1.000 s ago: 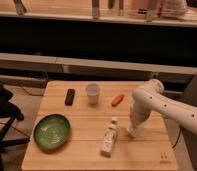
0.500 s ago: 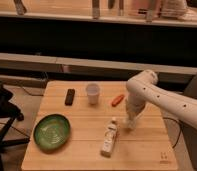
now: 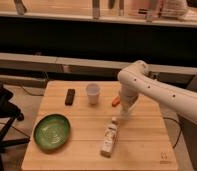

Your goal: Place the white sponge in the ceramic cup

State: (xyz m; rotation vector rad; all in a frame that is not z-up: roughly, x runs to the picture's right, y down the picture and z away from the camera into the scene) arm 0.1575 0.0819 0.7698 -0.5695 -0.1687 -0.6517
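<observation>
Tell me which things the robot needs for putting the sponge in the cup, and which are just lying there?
Needed:
- ceramic cup, standing on the table
- gripper, low over the table, right of the cup
- white sponge: not visible on the table

Just lying there:
- green bowl
- white bottle
- black remote
- orange thing

The white, smooth-shelled arm [image 3: 164, 95] reaches in from the right edge of the table, bends at a rounded elbow near the far middle, and turns straight down. Its claw [image 3: 125, 116] hangs low over the table's middle-right, fingers closed together, pointing downward.
</observation>
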